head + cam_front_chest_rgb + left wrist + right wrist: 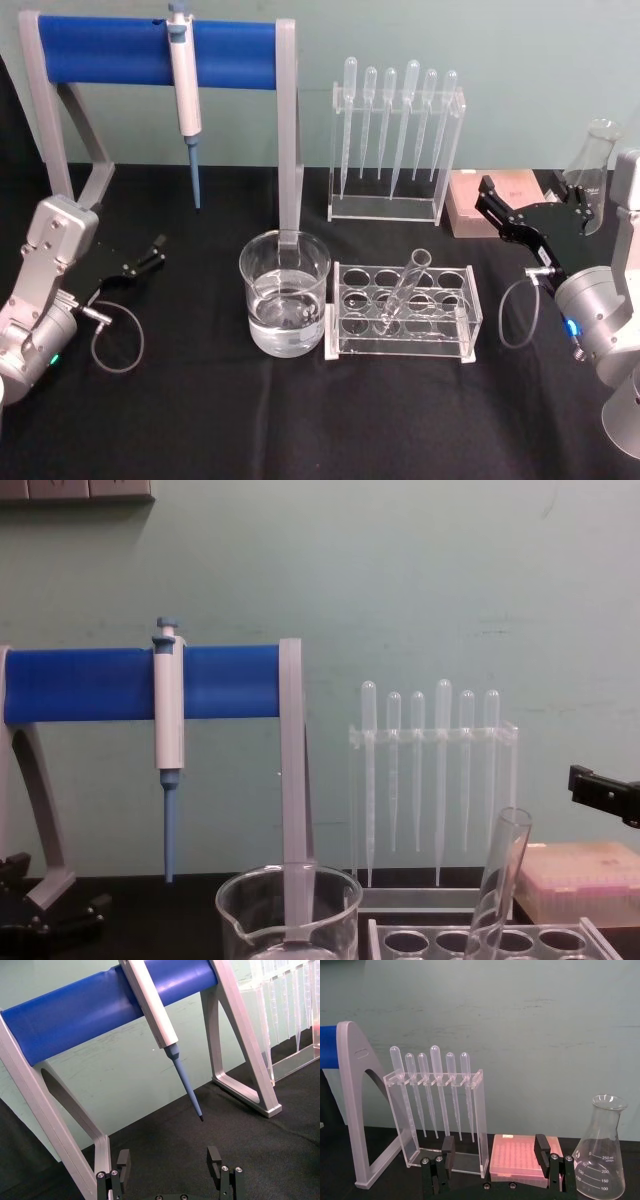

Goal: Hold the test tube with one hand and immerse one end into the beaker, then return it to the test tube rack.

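Right wrist view: fingers (448,1152) of the right gripper (495,1152) spread wide, nothing between them, aimed toward the pipette stand (437,1110) and pink tip box (520,1157) rather than at the task's things. Head view: same gripper (528,212) raised at the right edge, well apart from the test tube (406,288), which leans tilted in the clear rack (402,312), rim uppermost. Beaker (285,292) just beside the rack on its left, part filled with clear liquid. Left gripper (145,258) parked low on the left, fingers likewise released, below the blue pipette holder (150,52).

Likely step: reach and grasp. Best to swing the right gripper over the rack, match the tube's lean, close gently on the upper glass below the rim, then lift along the tube's axis to clear the rack holes. Risks: slippery glass, rack dragged along, flask (590,175) nudged by the wrist.
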Robot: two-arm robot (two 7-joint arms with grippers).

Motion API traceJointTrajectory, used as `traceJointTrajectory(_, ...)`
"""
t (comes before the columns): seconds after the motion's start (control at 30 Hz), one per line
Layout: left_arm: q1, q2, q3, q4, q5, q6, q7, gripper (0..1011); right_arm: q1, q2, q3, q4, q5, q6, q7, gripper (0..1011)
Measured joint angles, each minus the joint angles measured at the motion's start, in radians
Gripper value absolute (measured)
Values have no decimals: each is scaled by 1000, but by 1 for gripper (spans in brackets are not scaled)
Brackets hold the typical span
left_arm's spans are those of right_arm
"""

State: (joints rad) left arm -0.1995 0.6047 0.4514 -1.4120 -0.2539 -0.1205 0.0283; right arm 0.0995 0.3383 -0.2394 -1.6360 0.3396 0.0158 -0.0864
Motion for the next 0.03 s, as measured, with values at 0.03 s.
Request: traceJointTrajectory(0.03,0,0,0,0,0,0,0,1000,0,0,0,0,0,0,0,1004)
